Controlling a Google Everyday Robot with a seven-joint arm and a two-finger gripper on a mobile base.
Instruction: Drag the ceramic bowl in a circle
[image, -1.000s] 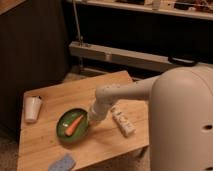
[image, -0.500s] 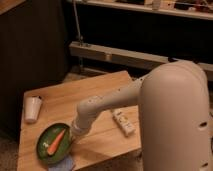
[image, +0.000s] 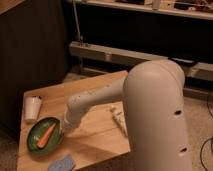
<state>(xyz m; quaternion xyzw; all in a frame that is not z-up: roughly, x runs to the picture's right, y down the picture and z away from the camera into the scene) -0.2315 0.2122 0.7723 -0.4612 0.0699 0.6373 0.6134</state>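
The ceramic bowl is a shallow green glazed dish with a darker rim, lying on the wooden table near its front left. An orange carrot lies inside it. My gripper is at the end of the white arm, gripping the bowl's right rim. The arm's wrist hides the contact with the rim.
A white cup stands at the table's left edge, just behind the bowl. A blue-grey sponge lies at the front edge. A pale snack bar lies right of centre. Dark cabinets and a metal rail stand behind the table.
The bowl with the carrot has been dragged left and toward the front, then slightly back toward the cup. The arm has swung left with it.
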